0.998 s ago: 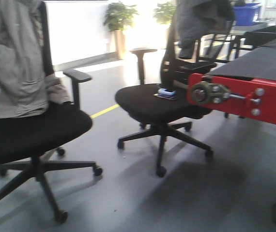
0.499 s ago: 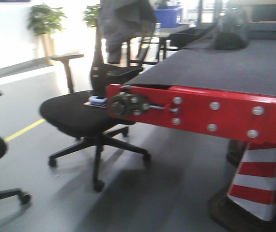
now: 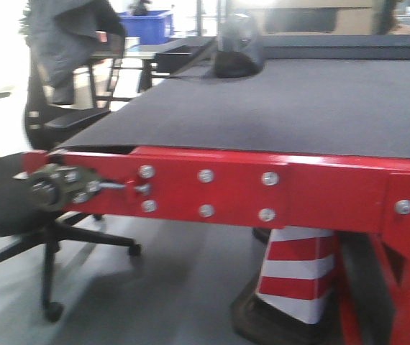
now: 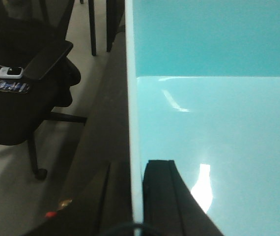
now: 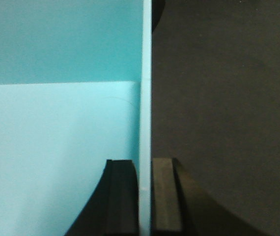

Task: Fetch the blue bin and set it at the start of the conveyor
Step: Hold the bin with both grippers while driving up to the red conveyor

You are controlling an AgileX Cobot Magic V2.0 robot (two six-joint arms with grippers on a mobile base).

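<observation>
Pale blue bin (image 4: 218, 137) held by two walls, left claw (image 4: 132, 169) clamped on one wall at 6 o'clock, right claw (image 5: 145, 164) clamped on opposite wall, black conveyor belt (image 5: 218, 98) at 3 o'clock beside it.

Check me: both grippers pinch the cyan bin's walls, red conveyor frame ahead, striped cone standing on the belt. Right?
Not quite. The striped cone stands on the floor below the red conveyor frame, not on the belt; the front-facing view shows it. The rest holds: the left gripper and right gripper each pinch a wall of the cyan bin.
</observation>
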